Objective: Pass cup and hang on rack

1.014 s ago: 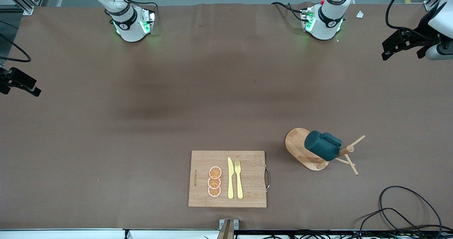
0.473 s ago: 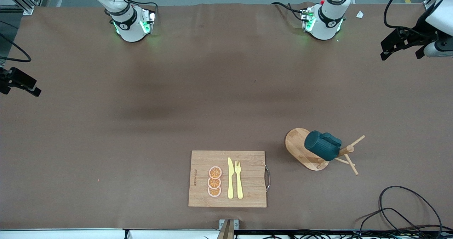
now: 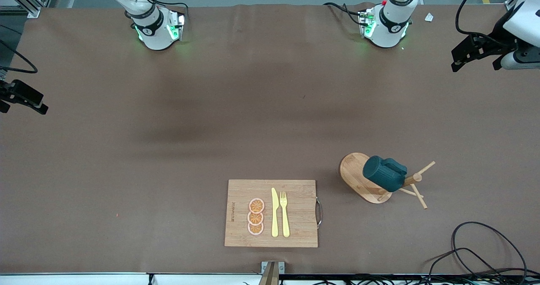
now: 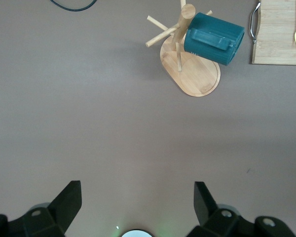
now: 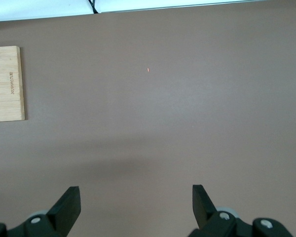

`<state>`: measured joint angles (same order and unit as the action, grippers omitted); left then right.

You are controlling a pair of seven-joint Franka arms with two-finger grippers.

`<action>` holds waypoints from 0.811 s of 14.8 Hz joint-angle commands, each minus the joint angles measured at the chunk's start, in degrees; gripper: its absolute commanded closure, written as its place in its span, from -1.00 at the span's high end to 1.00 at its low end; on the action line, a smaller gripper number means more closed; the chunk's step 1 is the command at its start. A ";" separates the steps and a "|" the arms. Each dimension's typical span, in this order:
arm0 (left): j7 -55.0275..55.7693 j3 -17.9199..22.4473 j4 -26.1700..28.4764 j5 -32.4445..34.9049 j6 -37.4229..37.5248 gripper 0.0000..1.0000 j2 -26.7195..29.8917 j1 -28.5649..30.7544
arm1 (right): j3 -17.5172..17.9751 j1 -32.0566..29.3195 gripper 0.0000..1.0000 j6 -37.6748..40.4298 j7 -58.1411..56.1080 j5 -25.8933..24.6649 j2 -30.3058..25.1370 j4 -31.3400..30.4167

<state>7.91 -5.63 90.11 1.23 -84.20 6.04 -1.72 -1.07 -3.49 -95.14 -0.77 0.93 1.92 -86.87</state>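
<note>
Cup [image 3: 384,174] hangs on rack [image 3: 358,178], near the left arm's end of the counter [image 3: 168,158]. Left claw [image 4: 137,207] and right claw [image 5: 135,205] both spread, empty, up over bare counter. Risk: cup hangs tilted on its peg, could slip off.

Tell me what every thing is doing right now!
cup: hanging on a rack peg, tipped sideways.
rack: standing upright on its base.
left gripper: open, holding nothing, high over bare table.
right gripper: open, holding nothing, over bare table.
knife and fork: lying flat on the cutting board.
</note>
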 commanded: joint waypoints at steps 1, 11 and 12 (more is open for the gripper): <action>-1.05 0.62 0.94 0.62 0.18 1.00 1.25 -0.74 | 0.54 -0.55 1.00 0.57 -0.55 -0.40 0.28 0.83; -0.44 0.62 0.15 0.62 0.18 1.00 0.11 -1.62 | 0.54 -0.73 1.00 0.57 -0.55 -0.40 0.28 1.18; -0.70 0.62 0.15 0.62 0.18 1.00 0.11 -1.62 | 0.54 -0.73 1.00 0.57 -0.55 -0.40 0.28 1.18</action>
<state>7.91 -5.62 90.15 1.23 -84.20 5.85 -2.48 -1.10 -3.49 -95.14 -0.77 0.93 1.92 -86.53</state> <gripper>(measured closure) 0.000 0.000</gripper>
